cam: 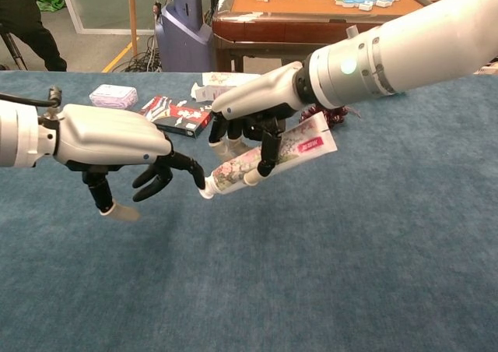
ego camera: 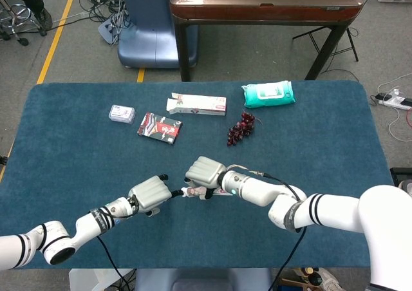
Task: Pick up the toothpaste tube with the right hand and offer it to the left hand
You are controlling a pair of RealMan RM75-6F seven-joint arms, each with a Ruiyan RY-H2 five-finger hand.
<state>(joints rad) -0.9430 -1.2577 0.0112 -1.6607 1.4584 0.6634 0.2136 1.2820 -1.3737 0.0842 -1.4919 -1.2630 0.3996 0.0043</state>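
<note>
My right hand [cam: 253,114] [ego camera: 204,172] grips the white toothpaste tube [cam: 268,160] above the blue table, cap end pointing left and slightly down. The tube's cap [cam: 205,190] meets the fingertips of my left hand [cam: 117,142] [ego camera: 149,193], which hangs just to the left with its fingers spread and curled around nothing. In the head view only a short piece of the tube [ego camera: 187,191] shows between the two hands; the right hand hides the remainder.
Behind the hands on the table lie a red-and-black packet [ego camera: 159,128], a long white box [ego camera: 196,104], a small wrapped pack [ego camera: 121,114], a bunch of dark grapes [ego camera: 241,127] and a teal wipes pack [ego camera: 268,94]. A wooden table [ego camera: 267,1] stands beyond.
</note>
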